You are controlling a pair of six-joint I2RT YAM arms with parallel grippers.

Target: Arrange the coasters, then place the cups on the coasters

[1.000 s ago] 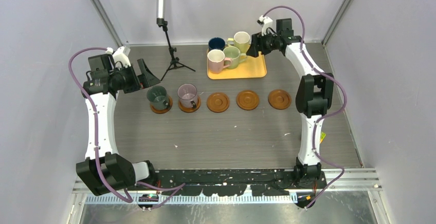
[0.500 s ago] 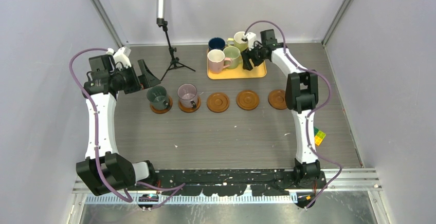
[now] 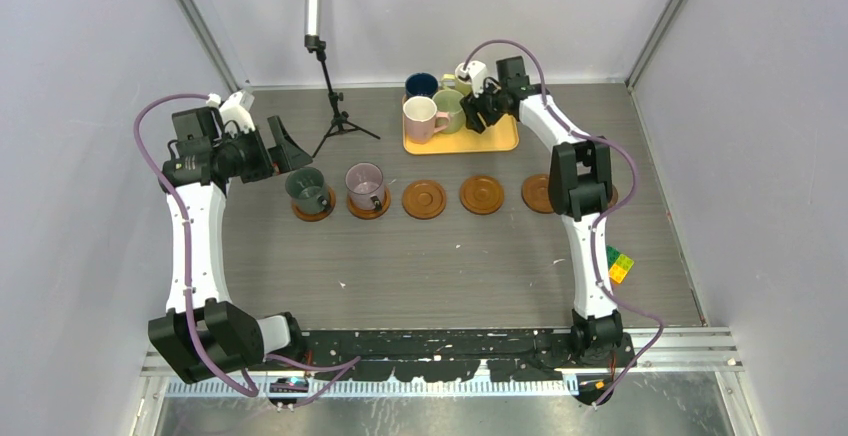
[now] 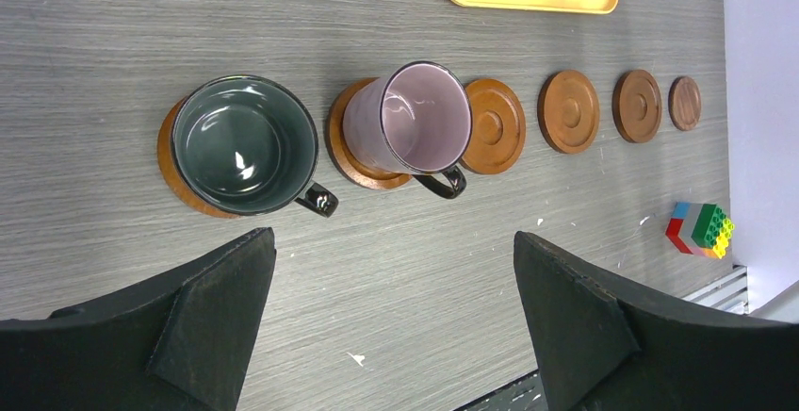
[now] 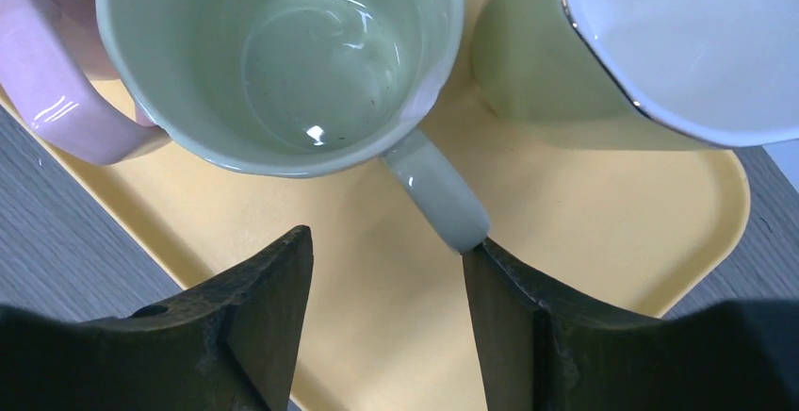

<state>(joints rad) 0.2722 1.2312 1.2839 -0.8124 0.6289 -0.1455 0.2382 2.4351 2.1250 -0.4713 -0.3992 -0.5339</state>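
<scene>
My right gripper (image 5: 386,251) stands open low over the yellow-orange tray (image 5: 377,336). It is just short of the light green cup (image 5: 283,53), whose handle (image 5: 438,194) touches the tip of my right-hand finger. The pink cup (image 5: 57,90) and pale yellow cup (image 5: 650,43) flank it, and the navy cup (image 3: 421,84) stands behind. The dark green cup (image 4: 245,142) and mauve cup (image 4: 415,119) each sit on a coaster. Beside them lie bare coasters (image 4: 495,126), (image 4: 569,111), (image 4: 638,106) and a darker one (image 4: 685,103). My left gripper (image 3: 290,148) hangs open near the dark green cup, holding nothing.
A black camera tripod (image 3: 335,116) stands at the back left of the tray (image 3: 500,141). A multicoloured toy block (image 3: 620,264) lies right of my right arm. Grey walls close in the table on three sides.
My right arm has come down to the light green cup, and its jaws have narrowed a little. The left arm has not moved.
</scene>
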